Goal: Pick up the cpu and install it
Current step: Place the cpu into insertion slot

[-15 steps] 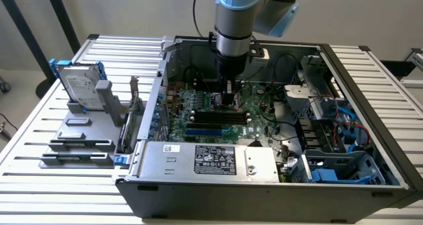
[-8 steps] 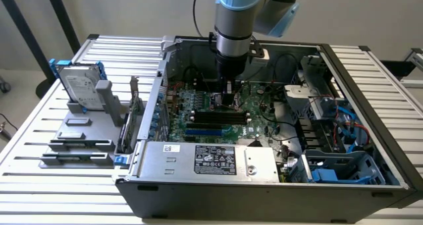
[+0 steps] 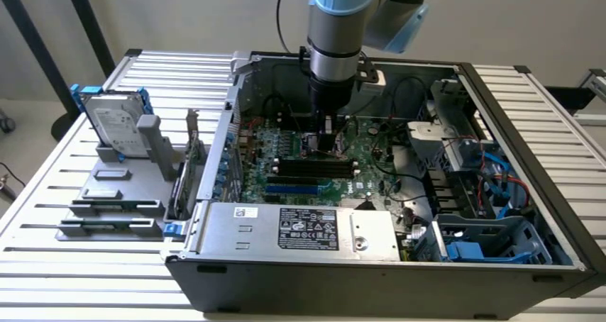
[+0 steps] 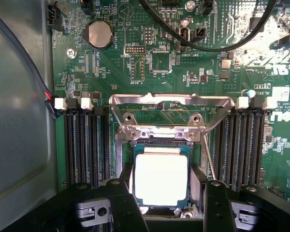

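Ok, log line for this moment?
end effector: low over cpu | cpu: on motherboard, by socket frame | socket frame: open

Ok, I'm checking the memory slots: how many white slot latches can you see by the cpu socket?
4. Two white latches sit on the socket's side nearest the case wall; two on the opposite side. The pincer may hide others.

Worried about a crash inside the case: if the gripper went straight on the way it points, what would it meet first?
The cpu, directly ahead of the gripper, over the socket on the motherboard. Whether the chip is already seated or sits a little above is unclear from here.
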Controlling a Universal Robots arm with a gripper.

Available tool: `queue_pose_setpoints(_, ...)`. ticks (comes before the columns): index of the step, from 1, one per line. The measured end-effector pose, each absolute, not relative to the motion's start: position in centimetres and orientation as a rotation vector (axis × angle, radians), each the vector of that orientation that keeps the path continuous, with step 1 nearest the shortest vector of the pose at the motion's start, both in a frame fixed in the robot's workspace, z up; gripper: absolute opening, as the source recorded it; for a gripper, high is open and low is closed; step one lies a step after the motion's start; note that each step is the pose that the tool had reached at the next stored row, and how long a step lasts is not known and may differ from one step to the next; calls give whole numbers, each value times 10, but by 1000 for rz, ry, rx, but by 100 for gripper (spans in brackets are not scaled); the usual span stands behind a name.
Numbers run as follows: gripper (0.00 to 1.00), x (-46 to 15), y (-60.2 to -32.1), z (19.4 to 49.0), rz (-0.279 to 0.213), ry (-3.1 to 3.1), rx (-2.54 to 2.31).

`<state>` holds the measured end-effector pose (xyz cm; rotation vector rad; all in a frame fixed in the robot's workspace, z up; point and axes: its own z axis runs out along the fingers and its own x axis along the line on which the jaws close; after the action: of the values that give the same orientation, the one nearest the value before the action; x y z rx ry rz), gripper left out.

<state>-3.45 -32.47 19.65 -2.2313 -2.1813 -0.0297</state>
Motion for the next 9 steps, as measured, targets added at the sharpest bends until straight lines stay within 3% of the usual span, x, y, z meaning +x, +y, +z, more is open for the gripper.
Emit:
queue_pose_setpoints(1,56,-35,-325,197,-30,-2181,-2231)
queue_pose_setpoints(2,63,-35,-325,197,-29,-2181,-2231)
queue_pose_setpoints(9,63,-35,-325,200,-29,-2181,-2231)
